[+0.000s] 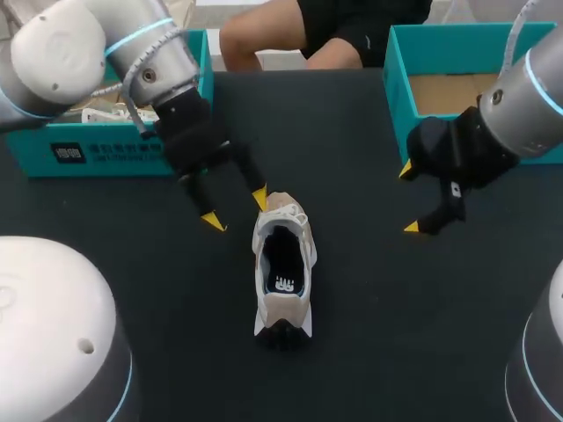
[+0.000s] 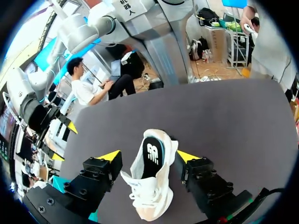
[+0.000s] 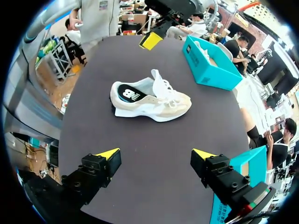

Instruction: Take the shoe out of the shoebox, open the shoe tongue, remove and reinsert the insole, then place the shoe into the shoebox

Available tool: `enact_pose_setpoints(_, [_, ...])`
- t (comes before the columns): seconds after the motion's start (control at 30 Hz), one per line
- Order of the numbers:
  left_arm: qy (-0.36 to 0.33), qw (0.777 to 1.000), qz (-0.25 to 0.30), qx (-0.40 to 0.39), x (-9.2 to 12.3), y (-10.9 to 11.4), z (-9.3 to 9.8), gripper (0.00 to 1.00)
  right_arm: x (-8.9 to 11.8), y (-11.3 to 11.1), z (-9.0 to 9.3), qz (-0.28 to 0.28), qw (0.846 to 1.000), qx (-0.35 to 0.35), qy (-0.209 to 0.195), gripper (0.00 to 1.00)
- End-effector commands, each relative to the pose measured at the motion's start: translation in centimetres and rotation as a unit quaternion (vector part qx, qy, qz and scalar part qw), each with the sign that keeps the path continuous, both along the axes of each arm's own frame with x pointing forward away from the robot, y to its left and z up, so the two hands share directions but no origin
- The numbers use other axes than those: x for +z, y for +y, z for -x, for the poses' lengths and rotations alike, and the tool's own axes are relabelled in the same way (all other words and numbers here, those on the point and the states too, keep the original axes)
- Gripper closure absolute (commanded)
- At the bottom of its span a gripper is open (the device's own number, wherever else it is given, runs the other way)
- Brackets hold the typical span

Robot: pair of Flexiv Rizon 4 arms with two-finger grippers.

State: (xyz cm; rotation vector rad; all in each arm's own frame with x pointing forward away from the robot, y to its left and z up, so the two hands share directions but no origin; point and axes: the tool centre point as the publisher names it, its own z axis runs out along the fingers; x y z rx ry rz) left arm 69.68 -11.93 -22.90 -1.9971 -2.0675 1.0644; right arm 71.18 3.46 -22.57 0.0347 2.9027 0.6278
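A beige and white shoe (image 1: pixel 283 308) lies on the black table (image 1: pixel 396 334) near the middle, heel towards me, its dark insole (image 1: pixel 282 268) showing inside. My left gripper (image 1: pixel 236 209) hangs over the toe end, open. One yellow tip hangs above the toe, the other stands clear to the shoe's left. In the left wrist view the shoe (image 2: pixel 148 189) lies between the spread fingers of that gripper (image 2: pixel 147 156). My right gripper (image 1: pixel 409 199) hovers open to the right of the shoe, nothing in it. In the right wrist view the shoe (image 3: pixel 154 105) sits well ahead of this gripper (image 3: pixel 155 154).
A teal shoebox (image 1: pixel 114 154) holding a white shoe stands at the back left, behind my left arm. A second teal shoebox (image 1: pixel 400 79) with a bare cardboard floor stands at the back right, close to my right arm.
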Motion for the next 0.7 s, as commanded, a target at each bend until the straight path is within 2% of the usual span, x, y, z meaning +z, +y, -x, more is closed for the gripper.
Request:
enact_pose_setpoints(0.03, [-0.04,0.985,-0.134,-0.099,-0.2,-1.4,-0.8,1.0,-0.2,0.2,0.0,0.001,1.0,-0.001,-0.001,0.0])
enact_pose_setpoints(0.07, [-0.052,0.982,-0.148,-0.11,-0.3,-1.5,-0.8,1.0,-0.2,0.2,0.0,0.001,1.0,-0.001,-0.001,0.0])
enact_pose_setpoints(0.53, [-0.052,0.982,-0.148,-0.11,-0.3,-1.5,-0.8,1.0,-0.2,0.2,0.0,0.001,1.0,-0.001,-0.001,0.0])
enact_pose_setpoints(0.7, [-0.067,0.982,-0.145,-0.097,-2.0,-3.2,0.8,1.0,-0.2,0.2,0.0,0.001,1.0,-0.001,-0.001,0.0])
